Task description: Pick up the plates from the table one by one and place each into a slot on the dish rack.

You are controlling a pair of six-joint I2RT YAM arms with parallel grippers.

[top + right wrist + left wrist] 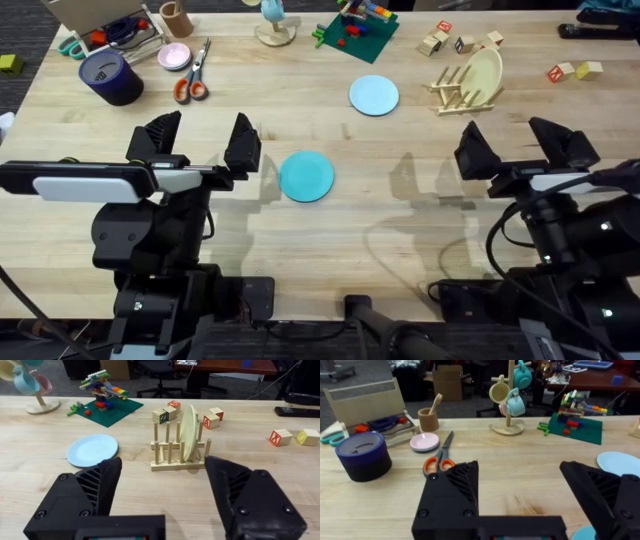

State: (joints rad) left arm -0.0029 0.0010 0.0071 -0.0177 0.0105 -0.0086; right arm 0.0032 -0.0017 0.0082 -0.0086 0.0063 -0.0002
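A teal-blue plate [305,176] lies flat on the table [360,240] near the middle, just right of my left gripper [202,140], which stands open and holds nothing. A paler light blue plate [374,95] [92,450] [620,463] lies flat farther back. The wooden dish rack [462,88] [179,455] stands at the back right with a cream plate [484,72] [188,431] upright in one slot. My right gripper [520,140] is open and empty, nearer than the rack. A sliver of the teal plate [584,533] shows at the left wrist view's edge.
Orange-handled scissors [192,76], a dark tape roll [111,77] and a small pink dish [175,55] lie at the back left. A mug tree [509,397], a green brick baseplate [356,35] and loose letter blocks [448,38] line the back edge.
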